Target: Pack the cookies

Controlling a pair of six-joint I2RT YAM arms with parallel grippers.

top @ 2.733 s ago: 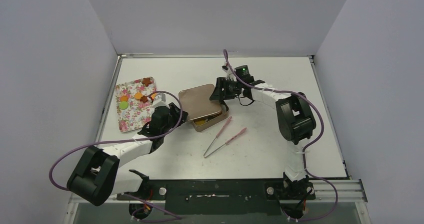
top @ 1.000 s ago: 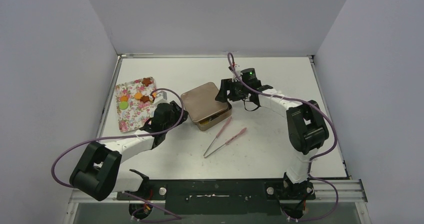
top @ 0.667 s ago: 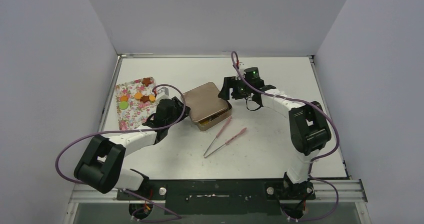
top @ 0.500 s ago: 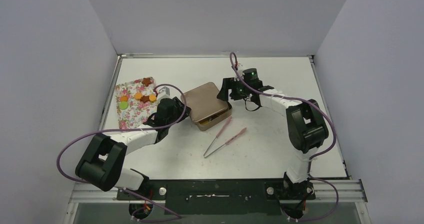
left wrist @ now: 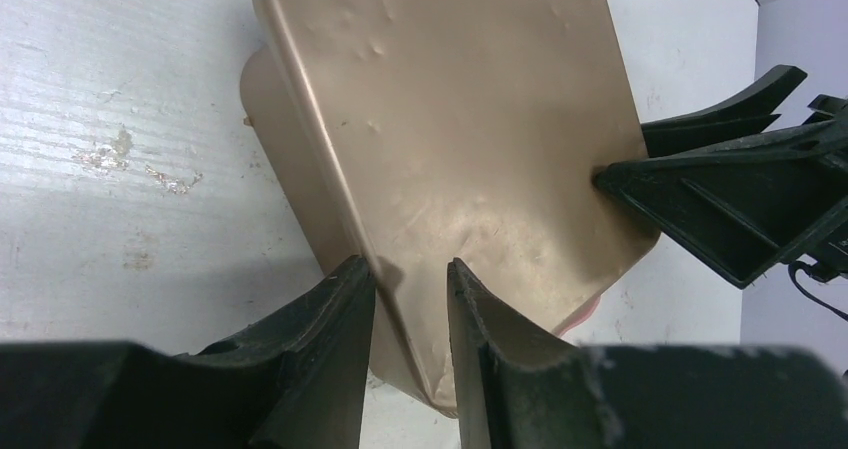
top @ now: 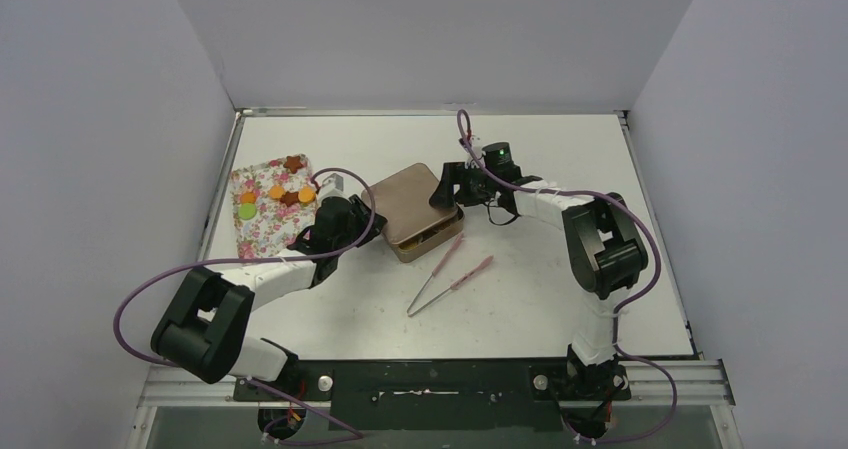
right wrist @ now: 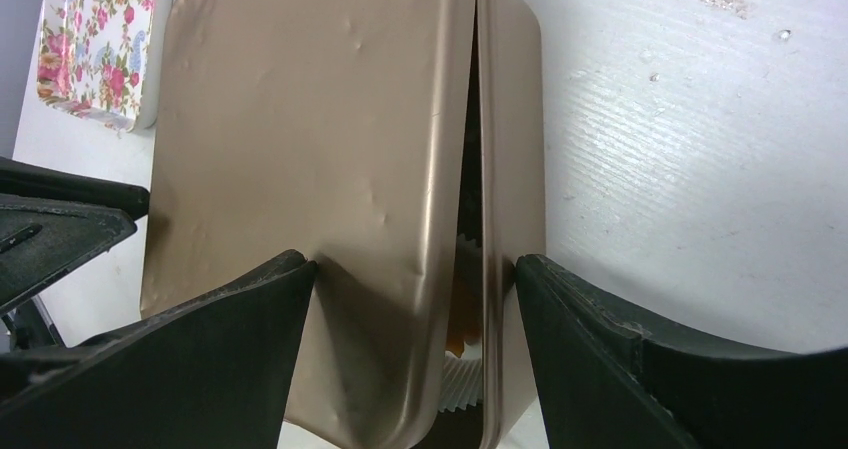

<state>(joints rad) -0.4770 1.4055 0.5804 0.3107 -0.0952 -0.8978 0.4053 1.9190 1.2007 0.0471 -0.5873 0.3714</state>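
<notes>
Inward — both arms low at lid

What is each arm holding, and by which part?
Left jaws pinch the lid by its corner rim. Right jaws straddle the tin's opposite end; grip uncertain.

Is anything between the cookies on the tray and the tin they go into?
Yes. The lid lies askew over the tin and covers nearly all of its opening. The left gripper pinches the lid's left edge, and the right gripper straddles its right side. The cookies sit on the tray.
</notes>
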